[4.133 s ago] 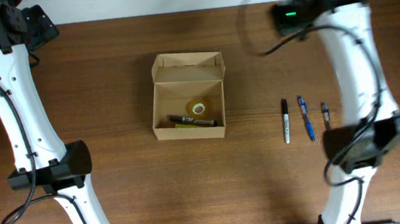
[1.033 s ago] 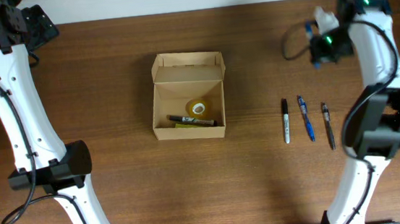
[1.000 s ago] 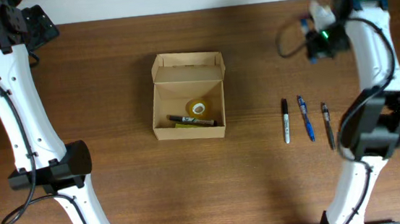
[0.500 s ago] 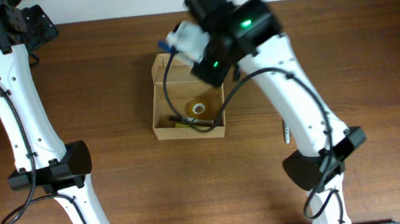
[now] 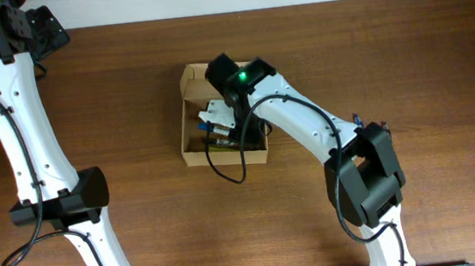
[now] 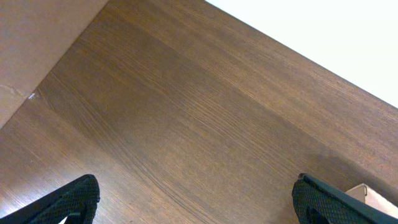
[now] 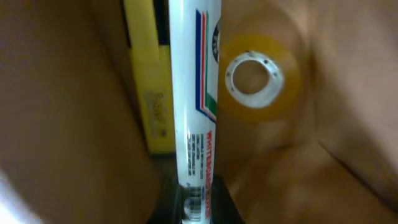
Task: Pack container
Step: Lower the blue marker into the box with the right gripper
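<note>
Cardboard box [image 5: 194, 145] sits centre-left in the overhead frame. Its flap [image 5: 191, 78] is open at the top edge and the right gripper [image 5: 224, 119] is down inside it.

I'd call the job roughly midway. A tape roll [image 7: 252, 78] and a yellow item [image 7: 152, 93] already lie in the box. A white marker [image 7: 189, 93] is in there too, but it's clamped in the right gripper and not let go yet. My guess at what's left: drop the marker, fetch whatever is out on the tabletop [image 5: 144, 244], close the flap. Overhead only shows slivers of 2 items, a blue pen [image 5: 356, 121] and a darker one just right of it, poking out beside the right arm at centre-right. Anything else there is hidden under the arm.

The views differ a lot:
- **Overhead:** gives the layout, but the arm covers most of the box contents.
- **Right wrist:** shows the contents close up. The marker runs up the middle with its end pinched between the fingers at the bottom edge. The yellow item is just left of it and the tape is upper right.
- **Left wrist:** mostly bare wood, a white area, a corner of the box and the left gripper [image 6: 193, 190], spread wide with nothing in it.
</note>
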Action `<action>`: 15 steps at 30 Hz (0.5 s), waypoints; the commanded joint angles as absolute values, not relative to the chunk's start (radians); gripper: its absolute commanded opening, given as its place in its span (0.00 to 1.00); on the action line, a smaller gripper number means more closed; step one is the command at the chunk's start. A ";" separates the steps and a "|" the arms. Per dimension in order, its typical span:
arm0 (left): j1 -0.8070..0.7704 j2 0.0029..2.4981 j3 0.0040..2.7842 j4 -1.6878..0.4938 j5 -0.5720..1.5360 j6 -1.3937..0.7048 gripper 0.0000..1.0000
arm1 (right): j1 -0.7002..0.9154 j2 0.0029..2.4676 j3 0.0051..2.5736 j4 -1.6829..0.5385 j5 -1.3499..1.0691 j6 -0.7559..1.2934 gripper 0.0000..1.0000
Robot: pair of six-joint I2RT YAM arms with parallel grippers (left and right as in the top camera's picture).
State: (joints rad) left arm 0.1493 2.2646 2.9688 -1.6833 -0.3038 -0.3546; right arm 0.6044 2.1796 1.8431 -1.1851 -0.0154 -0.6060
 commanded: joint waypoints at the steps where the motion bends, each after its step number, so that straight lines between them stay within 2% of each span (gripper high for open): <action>1: 0.154 2.234 2.978 -1.684 -0.311 -0.342 1.00 | 0.600 2.184 1.785 -1.149 -0.010 -0.575 0.04; 3: 0.154 2.234 2.978 -1.684 -0.311 -0.343 1.00 | 0.600 2.186 1.781 -1.147 -0.009 -0.546 0.08; 4: 0.154 2.234 2.978 -1.684 -0.311 -0.343 1.00 | 0.600 2.186 1.782 -1.145 -0.010 -0.533 0.19; 5: 0.154 2.234 2.978 -1.684 -0.311 -0.343 1.00 | 0.601 2.183 1.787 -1.147 -0.008 -0.519 0.23; 6: 0.154 2.234 2.978 -1.684 -0.311 -0.342 1.00 | 0.602 2.176 1.810 -1.156 -0.006 -0.479 0.32; 11: 0.154 2.234 2.978 -1.684 -0.311 -0.343 1.00 | 0.602 2.136 1.929 -1.210 -0.006 -0.419 0.42; 15: 0.154 2.234 2.978 -1.684 -0.311 -0.342 1.00 | 0.601 2.108 2.120 -1.298 0.011 -0.350 0.41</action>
State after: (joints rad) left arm 0.1493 2.2646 2.9688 -1.6840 -0.3038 -0.3546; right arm 0.6037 2.1777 1.9690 -1.2629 -0.0132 -0.4347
